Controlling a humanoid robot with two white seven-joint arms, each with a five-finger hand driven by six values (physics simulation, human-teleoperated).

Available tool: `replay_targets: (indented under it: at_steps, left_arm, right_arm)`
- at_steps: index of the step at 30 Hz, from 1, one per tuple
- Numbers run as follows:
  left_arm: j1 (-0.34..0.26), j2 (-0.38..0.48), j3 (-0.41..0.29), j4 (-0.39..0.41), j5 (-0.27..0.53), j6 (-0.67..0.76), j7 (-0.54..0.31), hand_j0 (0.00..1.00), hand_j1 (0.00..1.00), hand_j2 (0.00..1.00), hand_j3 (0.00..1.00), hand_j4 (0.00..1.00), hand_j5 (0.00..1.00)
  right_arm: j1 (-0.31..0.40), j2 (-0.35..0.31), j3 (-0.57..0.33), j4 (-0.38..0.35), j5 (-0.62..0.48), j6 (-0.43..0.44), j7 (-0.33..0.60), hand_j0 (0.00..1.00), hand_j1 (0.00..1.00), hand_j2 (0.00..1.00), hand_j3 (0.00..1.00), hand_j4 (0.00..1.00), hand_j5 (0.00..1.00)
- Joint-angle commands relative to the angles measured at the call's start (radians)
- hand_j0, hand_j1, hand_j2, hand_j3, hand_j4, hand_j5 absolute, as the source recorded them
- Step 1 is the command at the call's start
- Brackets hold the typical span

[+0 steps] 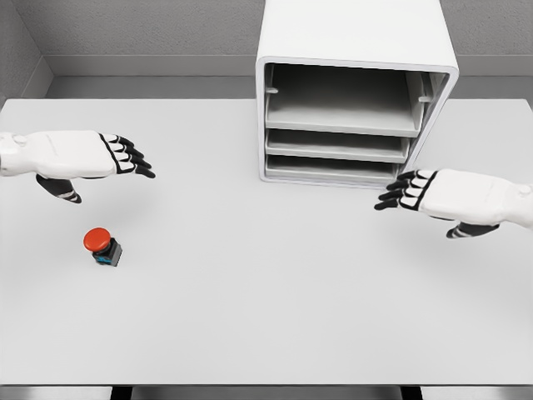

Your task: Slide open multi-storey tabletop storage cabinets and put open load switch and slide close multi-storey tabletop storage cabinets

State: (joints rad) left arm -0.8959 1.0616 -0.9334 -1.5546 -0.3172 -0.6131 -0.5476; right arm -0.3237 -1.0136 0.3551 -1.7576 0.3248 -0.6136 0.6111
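Over the table's right half hovers the right hand [414, 191], fingers extended and only loosely bent, palm down, holding nothing, black fingertips aimed at the lower right corner of the storage cabinet [354, 92]. Sits just short of the bottom tray [330, 168], apparently not touching; hard to be sure from this angle. Mirrored on the far left, the left hand [117, 155], likewise flat, fingers spread and empty, floating above the table [266, 317]. Below and slightly left of those fingertips, well clear of them, stands the load switch [103, 246]: red mushroom cap on a dark body with a hint of teal, tilted a little, resting on the bare surface.

Judged from this layout, barely begun. Switch not yet picked up and well apart from the cabinet. Three trays visible inside the white housing, all sitting back within the frame, none pulled forward over the table. Left to do, by that reading: draw one tray out, lift the switch, carry it across, set it inside, push the tray back in.

Hard to read: whether the trays have front lips or handles, since only pale edges show. Interiors of the two lower trays hidden by the ones above. Both forearms cut off at the picture edges. Thumbs tucked beneath the palms, partly out of sight. Cabinet top cropped by the upper border.
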Motion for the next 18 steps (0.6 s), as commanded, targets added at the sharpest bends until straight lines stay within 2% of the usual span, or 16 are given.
replay_targets:
  at_steps: [1, 4, 6, 9, 13, 15, 18]
  left_arm:
    - [0.000, 0.003, -0.001, -0.001, 0.003, 0.002, -0.002, 1.00, 1.00, 1.00, 1.00, 1.00, 1.00]
    - [0.003, 0.015, -0.001, -0.001, 0.001, 0.002, -0.008, 1.00, 1.00, 1.00, 1.00, 1.00, 1.00]
    - [0.021, 0.080, -0.001, 0.001, -0.002, 0.002, -0.008, 1.00, 1.00, 1.00, 1.00, 1.00, 1.00]
    - [0.061, 0.098, -0.002, -0.002, -0.002, 0.002, -0.009, 1.00, 1.00, 1.00, 1.00, 1.00, 1.00]
    - [0.089, 0.097, -0.005, -0.019, 0.000, 0.002, -0.008, 1.00, 1.00, 1.00, 1.00, 1.00, 1.00]
    - [0.109, 0.097, -0.007, -0.045, 0.000, 0.002, -0.009, 1.00, 1.00, 1.00, 1.00, 1.00, 1.00]
    - [0.133, 0.094, -0.008, -0.058, -0.002, 0.002, -0.023, 1.00, 1.00, 1.00, 1.00, 1.00, 1.00]
  right_arm:
    - [0.000, 0.000, 0.008, -0.003, -0.006, 0.003, 0.000, 1.00, 1.00, 1.00, 1.00, 1.00, 1.00]
    - [0.000, 0.000, 0.015, -0.002, -0.009, 0.003, 0.000, 1.00, 1.00, 1.00, 1.00, 1.00, 1.00]
    - [-0.021, 0.004, 0.028, -0.003, -0.010, 0.003, 0.000, 1.00, 1.00, 1.00, 1.00, 1.00, 1.00]
    - [-0.166, 0.046, 0.171, -0.002, -0.010, 0.003, 0.000, 1.00, 1.00, 1.00, 1.00, 1.00, 1.00]
    - [-0.296, 0.118, 0.280, -0.002, -0.012, 0.003, 0.000, 1.00, 1.00, 1.00, 1.00, 1.00, 1.00]
    - [-0.341, 0.142, 0.301, -0.002, -0.029, 0.003, 0.000, 1.00, 1.00, 1.00, 1.00, 1.00, 1.00]
    - [-0.365, 0.156, 0.301, -0.002, -0.084, 0.003, 0.000, 1.00, 1.00, 1.00, 1.00, 1.00, 1.00]
